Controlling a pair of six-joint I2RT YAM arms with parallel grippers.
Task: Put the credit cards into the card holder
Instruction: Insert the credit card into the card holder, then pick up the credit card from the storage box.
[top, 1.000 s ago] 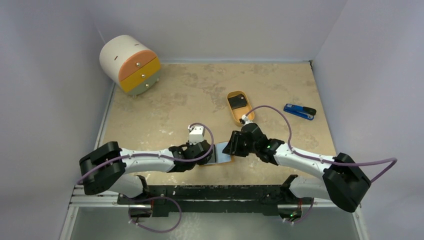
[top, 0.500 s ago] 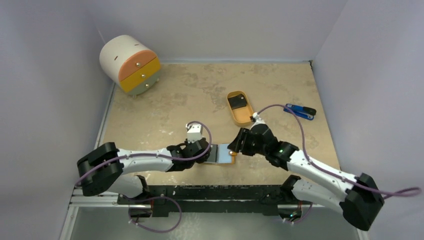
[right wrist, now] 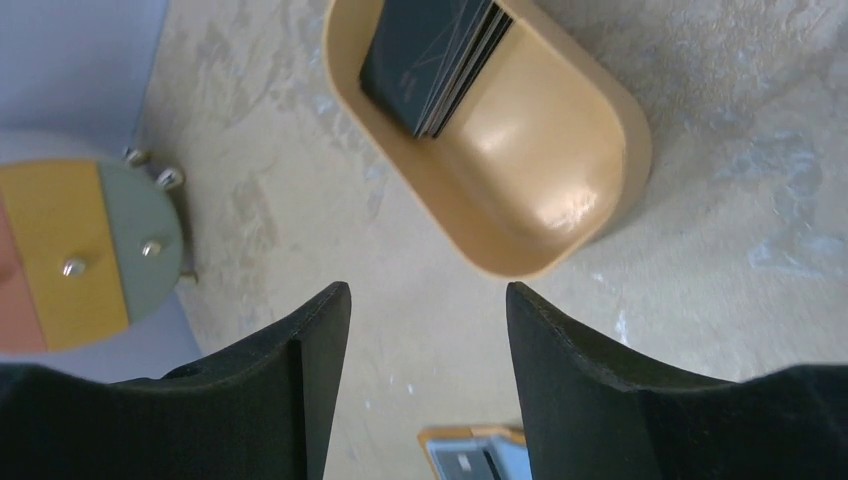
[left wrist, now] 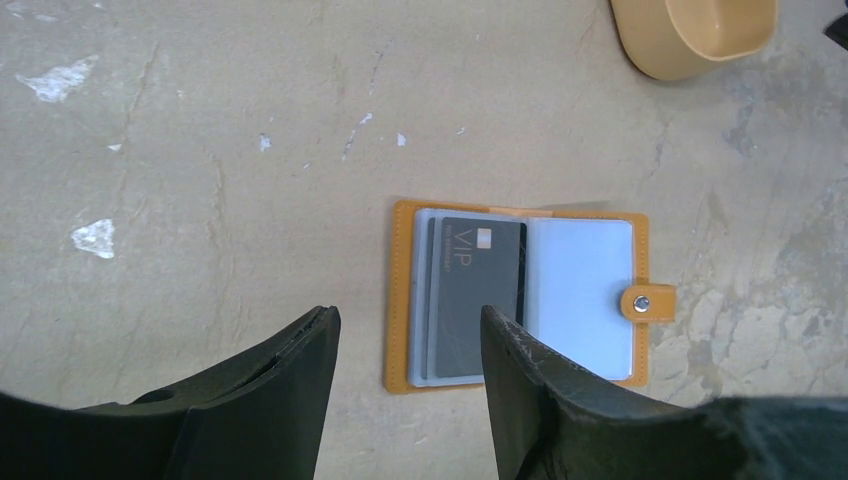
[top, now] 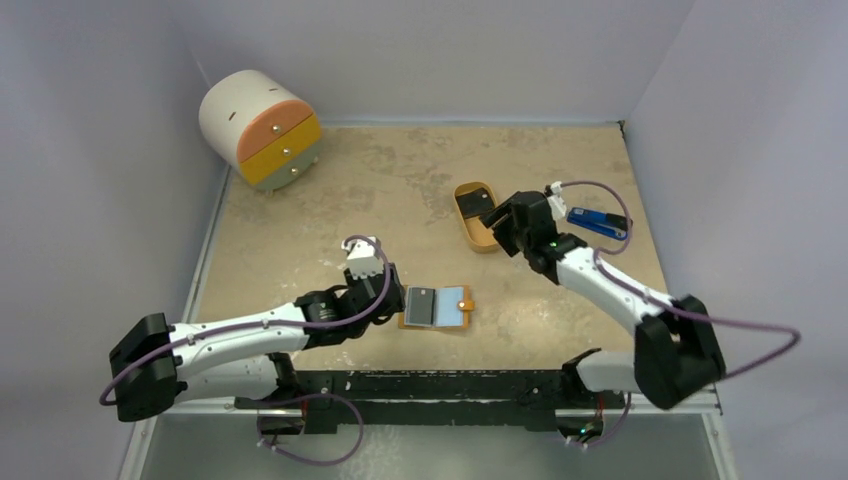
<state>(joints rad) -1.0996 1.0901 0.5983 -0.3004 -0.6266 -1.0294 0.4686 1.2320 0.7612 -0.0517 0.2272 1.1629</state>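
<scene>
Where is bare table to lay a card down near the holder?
Free: the stretch between the drawer unit and the orange tray, and the strip between card holder and tray. Crowded on the right: right gripper, tray, blue gadget.

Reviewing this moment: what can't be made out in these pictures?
- Right wrist: how many credit cards are stacked in the tray; the top edge cuts the stack.
- Right wrist: most of the card holder; the bottom edge cuts it off.
- Left wrist: the small print on the card inside the holder; too small.
</scene>
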